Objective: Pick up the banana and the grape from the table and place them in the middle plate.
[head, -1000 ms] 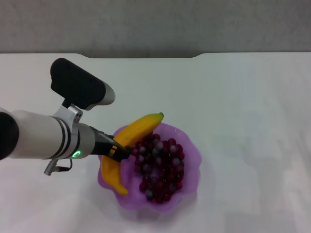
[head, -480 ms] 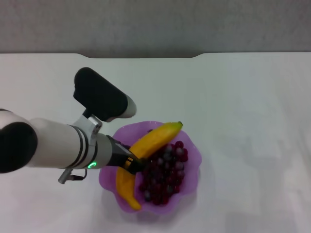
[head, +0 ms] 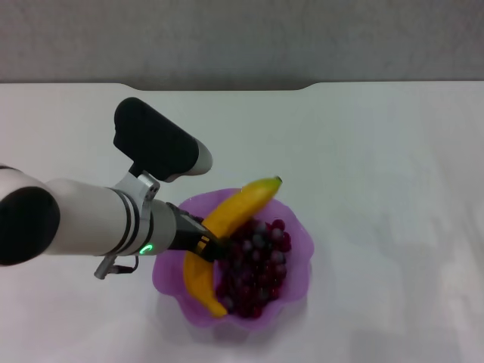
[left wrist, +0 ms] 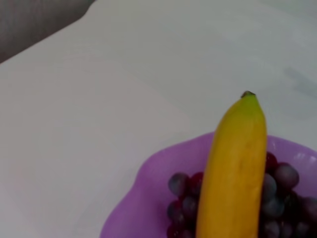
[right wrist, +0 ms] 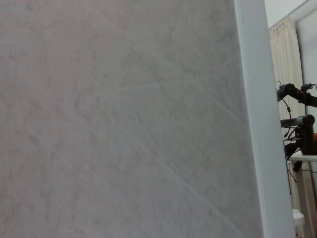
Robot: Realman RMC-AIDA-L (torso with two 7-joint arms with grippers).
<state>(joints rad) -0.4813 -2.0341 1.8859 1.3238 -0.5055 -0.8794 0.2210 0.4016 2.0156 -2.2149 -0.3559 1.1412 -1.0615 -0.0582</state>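
Two task items sit together at the translucent purple plate with the wavy scalloped rim (head: 296, 249), which rests on the plain white tabletop (head: 378, 151) close to its near edge. The long bunch of small dark-red and bluish-grey grapes (head: 257, 261) lies inside the plate, filling its right half. The single curved yellow-orange banana with a dark-green tip (head: 231, 219) runs diagonally over the plate's left side, its tip pointing past the far rim toward the table's far edge and its other end low by the near rim.

The left gripper (head: 206, 246) reaches in from the table's left edge and is clamped on the banana at about mid-length; only dark fingers with a yellow mark show against the fruit, the rest being covered by the white forearm and black wrist housing. Whether the banana rests on the grapes or hangs just above them cannot be told.

From the left wrist view the banana (left wrist: 233, 168) stands in the lower right, cut off at the frame edge, hiding part of the grapes (left wrist: 277, 183) and the plate (left wrist: 143, 198); no fingers appear there.

Nothing of the right gripper shows anywhere; its wrist camera faces a pale grey wall (right wrist: 124, 119).
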